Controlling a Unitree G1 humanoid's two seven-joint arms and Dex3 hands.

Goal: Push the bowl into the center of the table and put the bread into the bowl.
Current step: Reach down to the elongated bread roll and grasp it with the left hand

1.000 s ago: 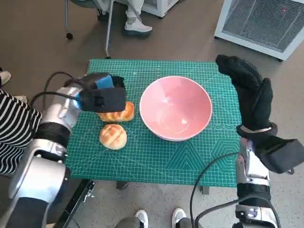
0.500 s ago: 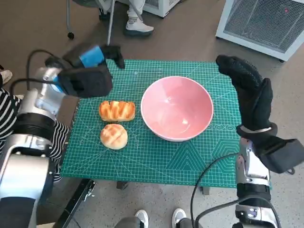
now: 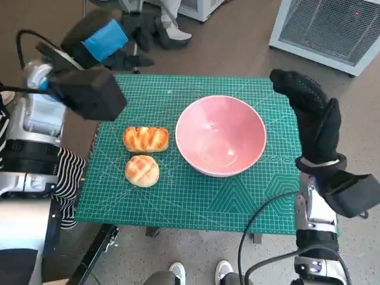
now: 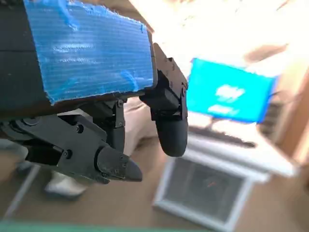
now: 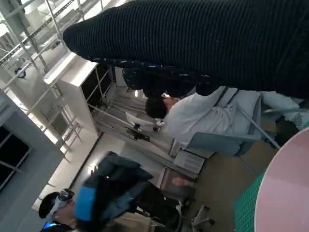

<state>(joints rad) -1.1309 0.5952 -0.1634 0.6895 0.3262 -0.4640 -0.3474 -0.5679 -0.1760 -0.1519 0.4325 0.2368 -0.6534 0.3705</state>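
The pink bowl (image 3: 220,135) sits right of the middle of the green mat (image 3: 178,196); its rim (image 5: 286,193) shows in the right wrist view. Two breads lie left of the bowl: a long ridged roll (image 3: 146,138) and, nearer me, a round bun (image 3: 142,170). My left hand (image 3: 116,37) is raised beyond the mat's far left corner, holding nothing, fingers (image 4: 170,126) apart and pointing away from the table. My gloved right hand (image 3: 309,110) stands upright beside the bowl's right rim, fingers straight, empty.
A person's feet (image 3: 172,29) and chair legs are on the floor beyond the table. A white grilled cabinet (image 3: 329,27) stands at the far right. A striped sleeve (image 3: 65,178) is at the table's left edge. A seated person (image 5: 193,121) appears in the right wrist view.
My left hand has lifted off the long roll and swung up and away past the mat's far left corner. Both breads, the bowl and my right hand have stayed put.
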